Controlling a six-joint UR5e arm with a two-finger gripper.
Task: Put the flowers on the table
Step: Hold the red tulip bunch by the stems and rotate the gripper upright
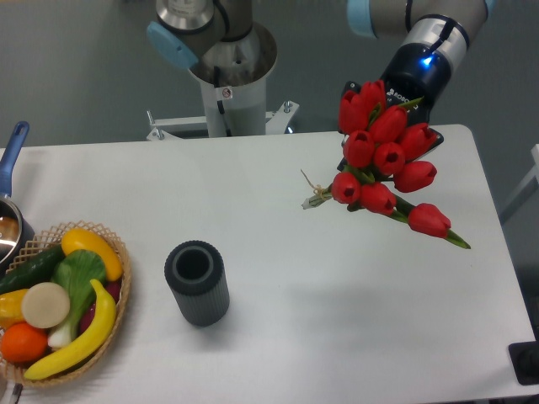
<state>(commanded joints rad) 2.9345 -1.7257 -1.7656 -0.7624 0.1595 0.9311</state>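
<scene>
The flowers [387, 156], a bunch of red tulips with green stems tied with pale string, hang tilted in the air over the right part of the white table [278, 328]. The stem ends point left and the blooms spread to the right and toward the camera. My gripper [347, 164] reaches in nearly level from the upper right and is mostly hidden behind the blooms. Only its black wrist and a dark edge at the bunch's left side show. It holds the bunch near the stems. A dark grey ribbed vase [197, 282] stands upright and empty at the left of centre.
A wicker basket [118, 252] with a banana, cucumber, orange and other produce sits at the front left edge. A pot with a blue handle [10, 151] is at the far left. The arm's base post [227, 93] stands behind the table.
</scene>
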